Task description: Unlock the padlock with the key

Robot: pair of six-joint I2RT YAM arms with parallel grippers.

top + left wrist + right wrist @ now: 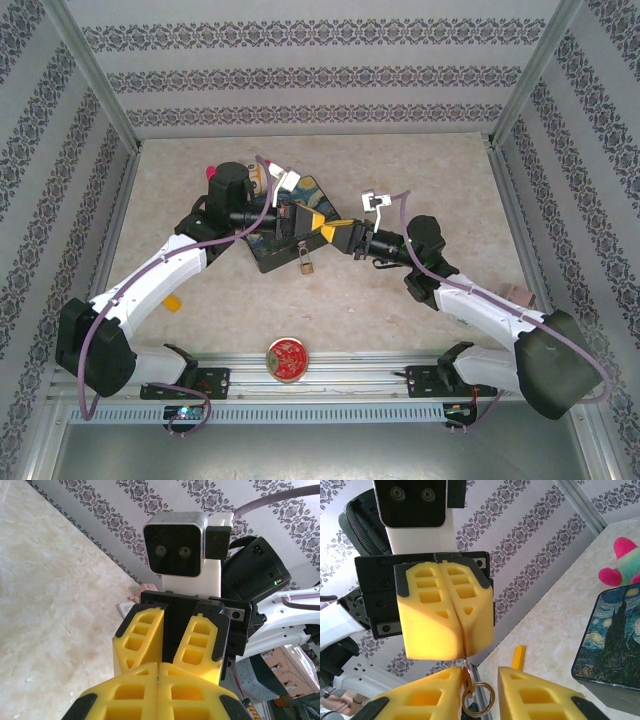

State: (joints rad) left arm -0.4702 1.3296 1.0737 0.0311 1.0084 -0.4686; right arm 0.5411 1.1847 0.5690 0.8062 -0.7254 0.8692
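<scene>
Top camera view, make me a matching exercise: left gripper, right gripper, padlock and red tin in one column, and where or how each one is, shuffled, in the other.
1 left gripper
2 right gripper
3 padlock
4 red tin

A at the table's near edge
B jaws apart
C beside the painted box
D shut on the key

Pairs: 1D, 2B, 3C, 4A

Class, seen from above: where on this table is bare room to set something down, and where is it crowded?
Free: the far strip of table behind the painted tin; the far right corner beyond the right gripper; the near middle between padlock and red tin. Crowded: the centre, where the left gripper meets the right over the tin.
</scene>
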